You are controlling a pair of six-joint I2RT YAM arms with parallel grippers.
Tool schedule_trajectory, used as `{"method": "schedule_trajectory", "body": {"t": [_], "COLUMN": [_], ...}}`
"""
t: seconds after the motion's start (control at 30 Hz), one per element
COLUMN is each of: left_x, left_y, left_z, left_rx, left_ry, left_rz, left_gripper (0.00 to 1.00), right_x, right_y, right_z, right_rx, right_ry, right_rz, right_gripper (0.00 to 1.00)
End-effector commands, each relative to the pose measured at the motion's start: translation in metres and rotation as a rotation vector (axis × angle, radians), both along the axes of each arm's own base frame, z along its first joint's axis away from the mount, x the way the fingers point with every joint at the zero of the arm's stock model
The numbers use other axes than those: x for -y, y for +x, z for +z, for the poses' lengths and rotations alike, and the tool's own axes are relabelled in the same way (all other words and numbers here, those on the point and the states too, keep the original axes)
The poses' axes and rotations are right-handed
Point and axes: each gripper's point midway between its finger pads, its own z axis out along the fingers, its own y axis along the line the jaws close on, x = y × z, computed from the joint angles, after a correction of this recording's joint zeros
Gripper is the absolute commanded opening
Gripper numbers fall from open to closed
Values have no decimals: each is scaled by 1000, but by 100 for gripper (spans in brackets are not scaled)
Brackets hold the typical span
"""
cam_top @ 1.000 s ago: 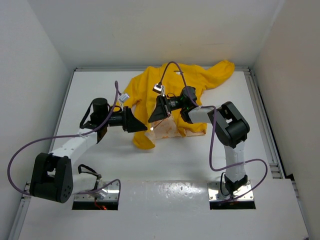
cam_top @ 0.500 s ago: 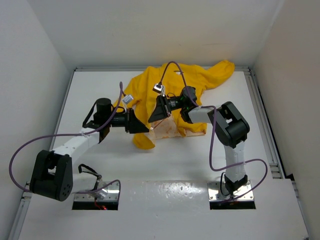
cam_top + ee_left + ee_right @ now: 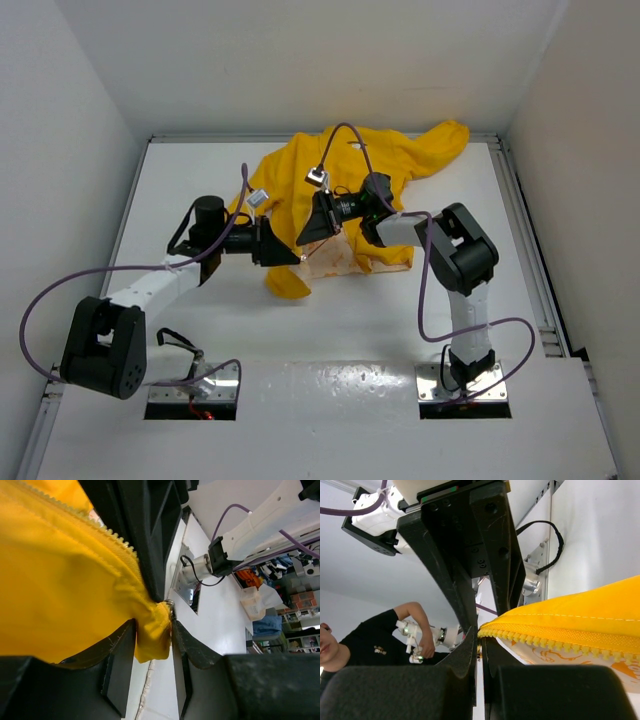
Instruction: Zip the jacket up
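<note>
The left hand [image 3: 152,635], reaching rightward, is closing on a yellow corner of the jacket [image 3: 350,170]; the right hand [image 3: 479,645], facing it, is pinching the zipper [image 3: 555,639] edge, fingers together.

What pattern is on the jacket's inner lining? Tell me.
The lining is pale with orange markings, clearest in the right wrist view.

Top view from above and behind, facing down, 2 wrist views pressed close, all sharing the jacket [image 3: 400,160].
</note>
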Motion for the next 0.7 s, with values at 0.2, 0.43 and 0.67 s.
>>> {"method": "schedule_trajectory", "body": {"t": [0.2, 0.43, 0.67], "left_x": [12, 10, -5], "left_y": [3, 8, 21], "left_z": [21, 15, 12], "left_rx": [97, 87, 83], "left_ry": [-18, 14, 86], "left_rz": [-47, -3, 75], "left_gripper": [12, 0, 0], "right_x": [-6, -1, 71], "right_y": [-3, -3, 58], "right_z": [9, 11, -7], "right_rx": [129, 158, 403], "right_ry": [59, 53, -293], "right_rz": [25, 34, -232], "right_gripper": [0, 37, 50]}}
